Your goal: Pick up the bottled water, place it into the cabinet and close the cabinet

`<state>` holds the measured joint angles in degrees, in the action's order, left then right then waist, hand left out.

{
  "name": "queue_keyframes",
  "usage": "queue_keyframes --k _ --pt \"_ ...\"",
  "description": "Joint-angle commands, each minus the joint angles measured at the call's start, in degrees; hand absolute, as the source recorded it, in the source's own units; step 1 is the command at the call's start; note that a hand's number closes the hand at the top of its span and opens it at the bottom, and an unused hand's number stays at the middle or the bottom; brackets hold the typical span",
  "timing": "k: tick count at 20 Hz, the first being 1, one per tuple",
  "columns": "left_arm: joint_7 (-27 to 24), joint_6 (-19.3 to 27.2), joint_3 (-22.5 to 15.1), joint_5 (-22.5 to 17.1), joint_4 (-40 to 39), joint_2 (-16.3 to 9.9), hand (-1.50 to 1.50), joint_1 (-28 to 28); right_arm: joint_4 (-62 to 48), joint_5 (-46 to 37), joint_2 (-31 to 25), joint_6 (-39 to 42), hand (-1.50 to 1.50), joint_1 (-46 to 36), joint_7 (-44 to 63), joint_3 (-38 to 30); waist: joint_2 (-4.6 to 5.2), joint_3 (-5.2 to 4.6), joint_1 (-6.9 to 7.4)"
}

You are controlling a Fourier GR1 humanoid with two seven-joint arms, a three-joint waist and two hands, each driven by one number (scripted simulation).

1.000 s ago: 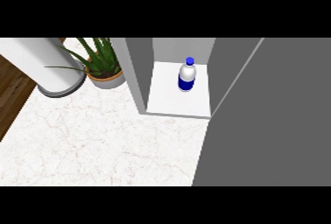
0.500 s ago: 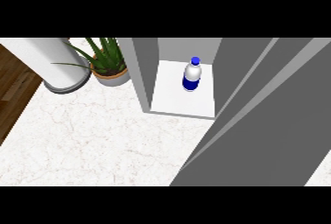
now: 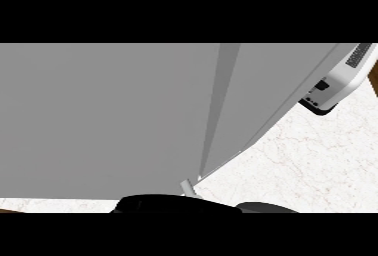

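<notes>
From where I stand, nearly everything on the left and in the middle is one broad grey panel, the cabinet door (image 3: 103, 115), swung across the view. It hides whatever sits behind it. The bottled water is nowhere to be seen. I judge it is inside the cabinet behind that door, though nothing visible proves it.

A straight seam runs down the panel right of centre, and a 2nd grey face (image 3: 273, 85) lies beyond it. Whether the door sits flush against the cabinet I cannot tell, so I cannot say how far along the closing is. If the bottle is indeed inside, picking up and placing are done, and only making sure the door is shut would remain.

Low in the middle, a small pale grey piece (image 3: 187, 187) juts out below the foot of the seam, perhaps a handle. Just under it a rounded black shape (image 3: 173, 204) rises from the lower edge, with a 2nd dark hump (image 3: 266, 206) beside it. These may belong to a hand, but I cannot tell which, nor whether it is released, clenched or grasping anything.

The desk (image 3: 310, 165) is white marble with faint veins, showing at lower right and as a thin strip at lower left. At far right a white appliance (image 3: 336, 82) with black fittings stands on it, near the cabinet's corner.
</notes>
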<state>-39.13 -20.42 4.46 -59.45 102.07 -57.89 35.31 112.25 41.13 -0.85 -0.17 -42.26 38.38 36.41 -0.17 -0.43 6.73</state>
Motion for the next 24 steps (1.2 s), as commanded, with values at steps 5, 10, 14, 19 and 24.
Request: queue_keyframes --k 5,10,14,19,24 --pt "-1.7 -7.0 7.0 -1.2 -2.4 1.7 -1.5 7.5 -19.1 12.3 0.8 -2.3 1.5 -17.4 -0.3 -6.3 0.1 0.37 -2.68" --pt "-0.9 -6.8 8.2 0.9 -1.6 5.7 -1.5 7.9 -26.7 15.7 0.8 2.3 1.5 -16.5 -1.3 -10.7 0.32 0.4 -4.63" --pt "-1.6 -11.1 10.7 2.5 -5.2 8.4 -1.5 8.8 -29.9 12.1 0.8 8.5 1.5 -8.0 -5.0 -9.7 0.26 0.39 -5.39" --pt "2.9 -10.3 13.9 2.1 0.1 9.7 -1.5 10.9 -37.1 14.0 -2.5 13.3 1.5 -12.2 -3.2 -18.4 0.28 0.44 -5.49" --pt "5.0 -9.8 14.8 3.0 2.1 12.6 -1.5 10.9 -44.4 8.8 -3.5 17.3 1.5 -11.4 -10.5 -21.4 0.38 0.45 -5.43"
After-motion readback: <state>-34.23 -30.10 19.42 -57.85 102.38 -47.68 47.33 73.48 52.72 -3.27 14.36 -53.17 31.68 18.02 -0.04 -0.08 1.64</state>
